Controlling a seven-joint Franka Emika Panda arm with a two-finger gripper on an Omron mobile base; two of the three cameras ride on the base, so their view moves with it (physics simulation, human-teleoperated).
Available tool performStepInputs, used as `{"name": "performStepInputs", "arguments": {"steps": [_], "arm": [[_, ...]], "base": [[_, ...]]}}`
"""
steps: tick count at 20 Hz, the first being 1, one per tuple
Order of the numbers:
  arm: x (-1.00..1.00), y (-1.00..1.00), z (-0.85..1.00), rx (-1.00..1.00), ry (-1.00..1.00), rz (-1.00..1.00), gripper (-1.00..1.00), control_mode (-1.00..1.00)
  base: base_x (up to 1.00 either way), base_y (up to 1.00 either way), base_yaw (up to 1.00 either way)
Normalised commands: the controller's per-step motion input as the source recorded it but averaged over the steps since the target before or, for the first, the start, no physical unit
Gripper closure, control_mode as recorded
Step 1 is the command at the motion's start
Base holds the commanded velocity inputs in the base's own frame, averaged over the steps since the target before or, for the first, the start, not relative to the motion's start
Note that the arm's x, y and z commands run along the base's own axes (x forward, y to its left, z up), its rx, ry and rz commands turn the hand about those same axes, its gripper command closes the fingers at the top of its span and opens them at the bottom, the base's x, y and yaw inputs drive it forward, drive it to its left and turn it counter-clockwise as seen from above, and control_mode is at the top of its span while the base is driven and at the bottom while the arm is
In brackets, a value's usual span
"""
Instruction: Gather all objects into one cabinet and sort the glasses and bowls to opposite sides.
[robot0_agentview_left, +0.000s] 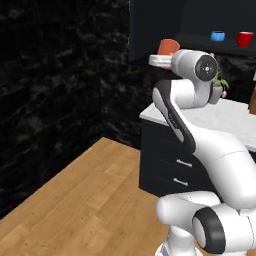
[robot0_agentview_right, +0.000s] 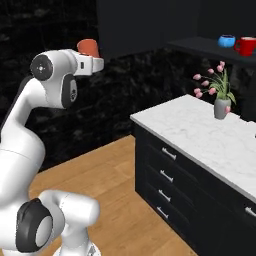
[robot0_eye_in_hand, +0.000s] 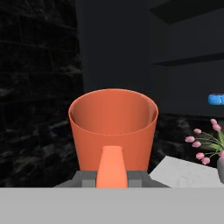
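The gripper (robot0_eye_in_hand: 112, 177) is closed on the orange cup (robot0_eye_in_hand: 113, 129), held upright in the air left of the cabinet (robot0_agentview_right: 150, 25); the cup appears light, rigid and smooth-walled, so gripping at the handle suits it.

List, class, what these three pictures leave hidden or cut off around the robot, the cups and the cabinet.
- Gripper fingers: only partly visible in front of the orange cup in the hand view.
- Red mug: beyond the hand view's right edge.
- Blue cup: cut by the hand view's right edge.
- Vase of tulips: mostly behind the arm, left base view.
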Motion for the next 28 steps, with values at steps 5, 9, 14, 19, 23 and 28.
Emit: {"name": "performStepInputs", "arguments": {"steps": [5,9,14,19,23,28], "arm": [[0.00,0.00,0.00,0.00,0.00,0.00,1.00,1.00],[0.00,0.00,0.00,0.00,0.00,0.00,1.00,1.00],[0.00,0.00,0.00,0.00,0.00,0.00,1.00,1.00],[0.00,0.00,0.00,0.00,0.00,0.00,1.00,1.00],[0.00,0.00,0.00,0.00,0.00,0.00,1.00,1.00],[0.00,0.00,0.00,0.00,0.00,0.00,1.00,1.00]], "base": [[0.03,-0.37,-0.65],[0.13,-0.17,-0.58],[0.09,0.00,-0.08],[0.61,0.00,-0.23],[1.00,0.00,-0.38],[0.86,-0.03,-0.29]]}}
